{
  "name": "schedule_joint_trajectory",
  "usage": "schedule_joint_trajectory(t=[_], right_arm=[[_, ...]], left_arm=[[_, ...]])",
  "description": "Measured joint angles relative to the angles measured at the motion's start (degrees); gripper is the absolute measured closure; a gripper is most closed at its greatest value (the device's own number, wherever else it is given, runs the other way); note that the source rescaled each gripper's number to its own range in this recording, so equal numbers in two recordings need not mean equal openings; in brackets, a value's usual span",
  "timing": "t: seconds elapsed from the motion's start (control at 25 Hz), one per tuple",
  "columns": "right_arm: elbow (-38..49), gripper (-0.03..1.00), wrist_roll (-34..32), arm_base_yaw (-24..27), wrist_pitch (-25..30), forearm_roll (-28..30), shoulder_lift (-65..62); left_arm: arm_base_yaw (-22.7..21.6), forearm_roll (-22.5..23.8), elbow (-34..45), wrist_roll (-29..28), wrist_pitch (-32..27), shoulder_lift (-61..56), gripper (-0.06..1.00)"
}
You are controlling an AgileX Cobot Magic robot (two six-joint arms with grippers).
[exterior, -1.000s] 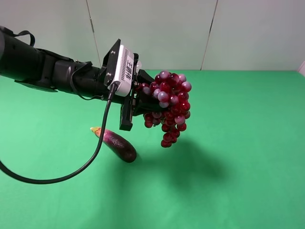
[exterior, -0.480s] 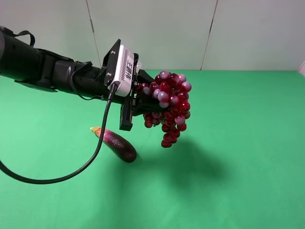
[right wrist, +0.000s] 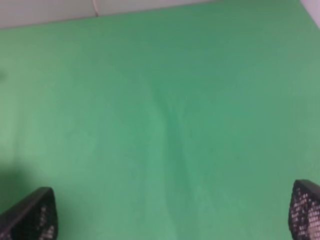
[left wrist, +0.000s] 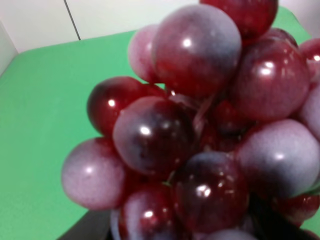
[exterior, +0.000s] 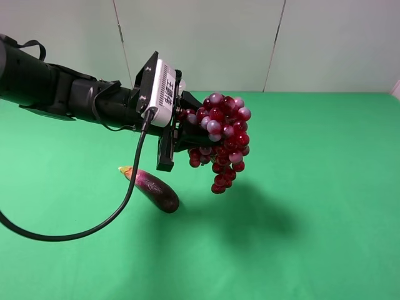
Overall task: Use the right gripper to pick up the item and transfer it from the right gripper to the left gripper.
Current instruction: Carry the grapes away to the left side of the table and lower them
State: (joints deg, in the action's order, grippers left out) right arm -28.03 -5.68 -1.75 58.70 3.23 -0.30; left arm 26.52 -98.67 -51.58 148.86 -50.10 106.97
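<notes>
The item, a long bunch of glossy dark red and paler purple grapes (exterior: pixel 222 140), hangs in the air above the green table. My left gripper (exterior: pixel 187 134), on the slim black arm with the white box, is shut on the bunch's upper left side. Grapes (left wrist: pixel 200 125) fill the left wrist view at close range and hide the fingers there. My right gripper (right wrist: pixel 172 215) stands open over bare green cloth, its two black fingertips (right wrist: pixel 30 217) wide apart with nothing between them. The right arm is out of the exterior high view.
A purple eggplant (exterior: pixel 155 189) lies on the green table (exterior: pixel 325 187) below and to the left of the hanging bunch. A black cable (exterior: pixel 94 228) loops down from the left arm. A pale wall stands behind the table.
</notes>
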Motion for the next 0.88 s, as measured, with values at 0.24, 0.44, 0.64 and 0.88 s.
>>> schedule_joint_trajectory(t=[0.24, 0.44, 0.64, 0.88], right_arm=[[0.00, -0.03, 0.00, 2.57, 0.00, -0.47, 0.00], [0.00, -0.03, 0.00, 3.12, 0.00, -0.83, 0.00], [0.00, -0.03, 0.05, 3.12, 0.00, -0.76, 0.00], [0.00, -0.03, 0.10, 3.12, 0.00, -0.64, 0.00]], left_arm=[[0.00, 0.00, 0.00, 0.06, 0.00, 0.00, 0.93], [0.00, 0.00, 0.00, 0.13, 0.00, 0.00, 0.93], [0.00, 0.00, 0.00, 0.12, 0.00, 0.00, 0.93], [0.00, 0.00, 0.00, 0.12, -0.05, 0.00, 0.93]])
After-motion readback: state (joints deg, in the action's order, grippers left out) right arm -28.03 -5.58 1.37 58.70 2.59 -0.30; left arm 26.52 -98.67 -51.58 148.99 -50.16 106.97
